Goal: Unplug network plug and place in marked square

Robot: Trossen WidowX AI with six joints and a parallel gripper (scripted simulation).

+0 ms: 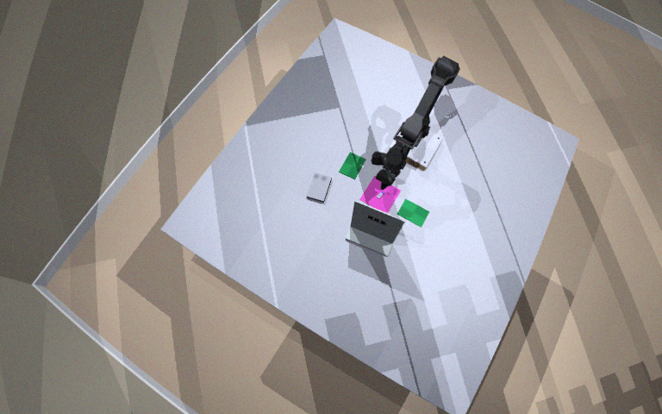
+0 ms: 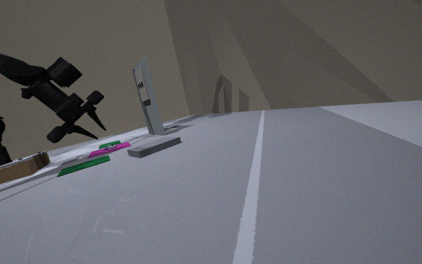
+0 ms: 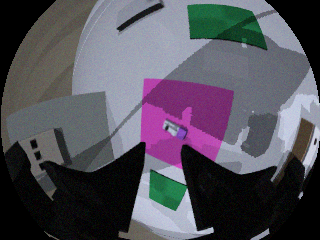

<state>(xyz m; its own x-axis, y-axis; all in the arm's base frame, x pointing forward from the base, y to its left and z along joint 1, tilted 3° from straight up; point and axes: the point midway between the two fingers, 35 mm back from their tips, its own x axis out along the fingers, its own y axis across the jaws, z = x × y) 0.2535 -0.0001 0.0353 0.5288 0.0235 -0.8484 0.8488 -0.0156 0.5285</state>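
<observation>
The small grey-white plug [image 1: 379, 195] [image 2: 110, 147] [image 3: 175, 129], purple at one end, lies on the magenta marked square [image 1: 388, 203] [image 2: 125, 145] [image 3: 160, 95], inside its edges. My gripper [image 1: 384, 186] [image 2: 101, 134] [image 3: 163, 148] is open part way, with nothing between its fingers. It hangs above the square, tilted down, clear of the plug and table. The upright panel [image 1: 359, 219] [image 2: 154, 116] [image 3: 90, 117] stands beside the square, with dark socket openings and no plug seen in them. The thin tab is too small to make out.
One green square [image 1: 352, 166] [image 2: 83, 165] [image 3: 225, 25] lies toward the flat grey box [image 1: 319, 187] [image 2: 155, 147]. Another green square [image 1: 414, 212] [image 2: 109, 144] [image 3: 167, 190] lies on the other side. A white-topped brown block [image 1: 432, 151] [image 2: 25, 170] is near the arm.
</observation>
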